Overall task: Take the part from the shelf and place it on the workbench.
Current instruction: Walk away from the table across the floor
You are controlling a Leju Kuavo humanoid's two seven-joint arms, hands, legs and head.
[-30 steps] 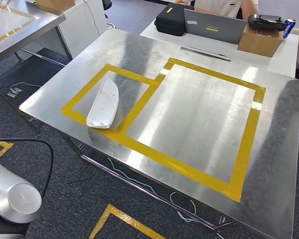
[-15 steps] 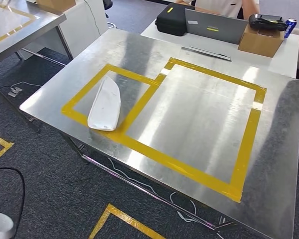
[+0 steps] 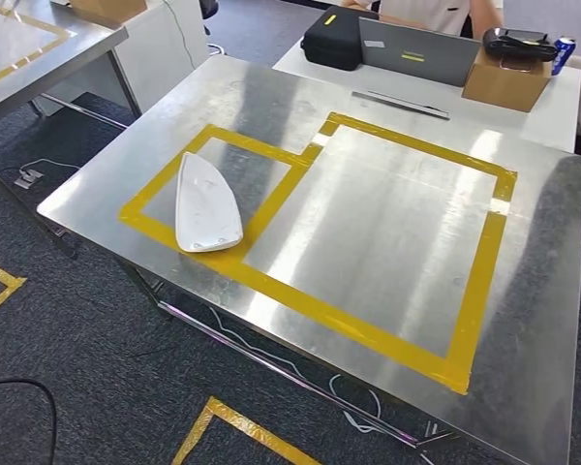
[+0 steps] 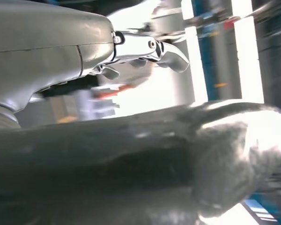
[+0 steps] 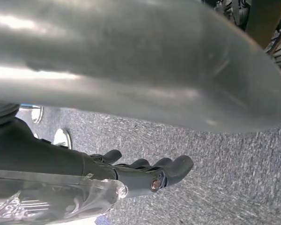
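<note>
part: you see the white part (image 3: 205, 205) lying flat on the metal worktop (image 3: 390, 232), inside the smaller yellow tape outline (image 3: 199, 145), its wide end resting on the tape nearest the robot; no hand touches it.
left hand: your left hand (image 4: 146, 49) shows in its wrist view with fingers (image 4: 167, 51) stretched out and nothing between them, so it is empty and apart; a blurred grey shape sits close beside it, and you cannot tell what that is.
right hand: your right hand (image 5: 146, 171) shows in its wrist view with dark fingers (image 5: 178, 166) extended side by side, holding nothing, over grey carpet (image 5: 220, 178); a broad grey blurred surface runs just beside it.
part to hands: you cannot tell from these views how the part lies relative to either hand.
larger outline: the bigger yellow tape outline (image 3: 485, 281) adjoins the smaller one.
beyond the worktop: a black case (image 3: 339, 39), a grey laptop (image 3: 419, 50) and a cardboard box (image 3: 504, 79) sit on a white table (image 3: 558, 111), with a person (image 3: 434, 12) behind it.
</note>
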